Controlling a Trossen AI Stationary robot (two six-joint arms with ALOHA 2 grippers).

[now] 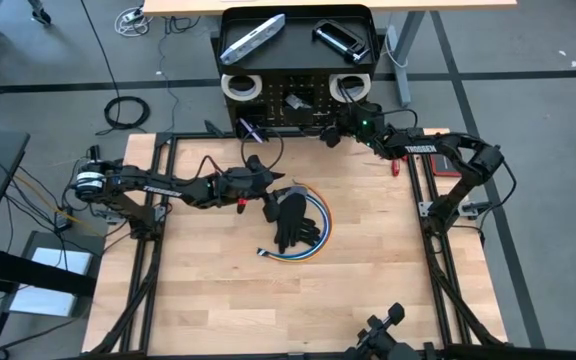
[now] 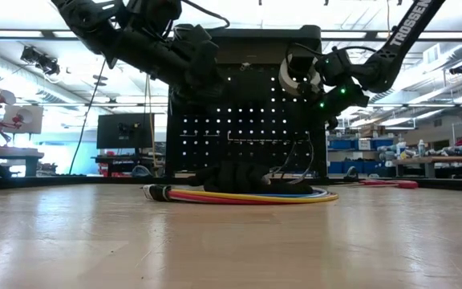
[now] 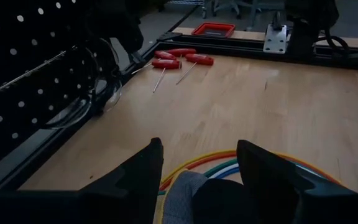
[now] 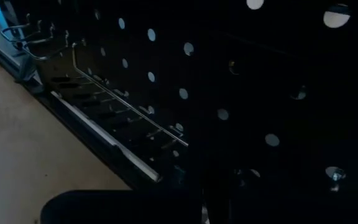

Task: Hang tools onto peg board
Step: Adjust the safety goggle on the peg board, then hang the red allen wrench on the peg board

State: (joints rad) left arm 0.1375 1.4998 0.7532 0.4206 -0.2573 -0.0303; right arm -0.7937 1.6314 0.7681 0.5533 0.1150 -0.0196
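The left end effector (image 1: 271, 203) hangs with its fingers apart over a dark glove (image 1: 293, 222) lying on coiled coloured cables (image 1: 313, 232), out on the bench (image 1: 368, 290) in front of the peg board (image 1: 298, 100). The right end effector (image 1: 334, 133), fingers together, sits against the peg board's face. Red-handled tools (image 3: 176, 60) lie beside the peg board's foot.

Left arm: dark, jointed, stretched well above the table toward its middle.
Left gripper (image 1: 271, 203): two dark fingers (image 3: 138, 174) spread apart.
Right arm: raised, bent leftward.
Right gripper (image 1: 330, 136): fingers closed.
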